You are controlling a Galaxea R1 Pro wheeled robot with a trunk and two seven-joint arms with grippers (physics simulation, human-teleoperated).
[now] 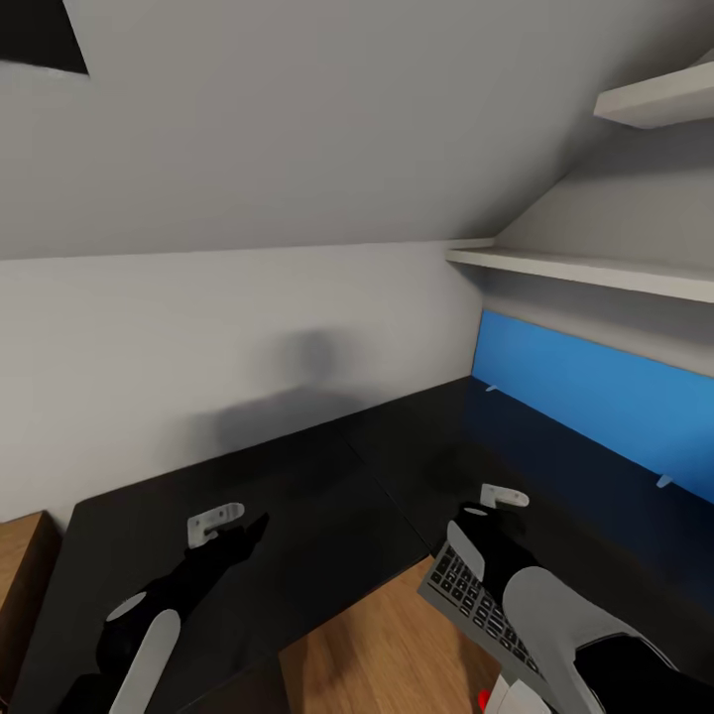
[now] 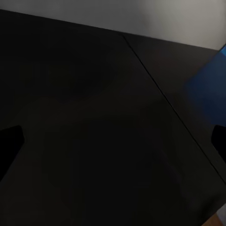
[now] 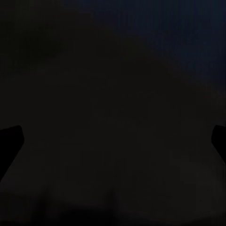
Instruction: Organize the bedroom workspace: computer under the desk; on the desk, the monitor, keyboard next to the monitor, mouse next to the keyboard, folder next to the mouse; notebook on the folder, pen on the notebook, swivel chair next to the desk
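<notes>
The desk point(image 1: 297, 496) spreads its black L-shaped top across the head view, and I face its inner corner. Over the left part hovers my left gripper point(image 1: 233, 526), open; in the left wrist view its fingertips point(image 2: 10, 141) stand far apart over bare desk top point(image 2: 94, 117). My right gripper point(image 1: 496, 501) hangs over the right part, open too, with dark desk surface point(image 3: 113, 94) between its fingers point(image 3: 10, 141). The keyboard point(image 1: 474, 600), slim with black keys, shows beneath my right forearm at the desk's inner front edge. Whether it rests on the desk I cannot tell.
A bright blue back panel point(image 1: 595, 397) runs along the desk's right side, with white shelves point(image 1: 595, 268) above it. Grey walls close the corner. Wooden floor point(image 1: 377, 645) shows below the desk's inner edge, and a light wooden unit point(image 1: 20, 565) stands at the left.
</notes>
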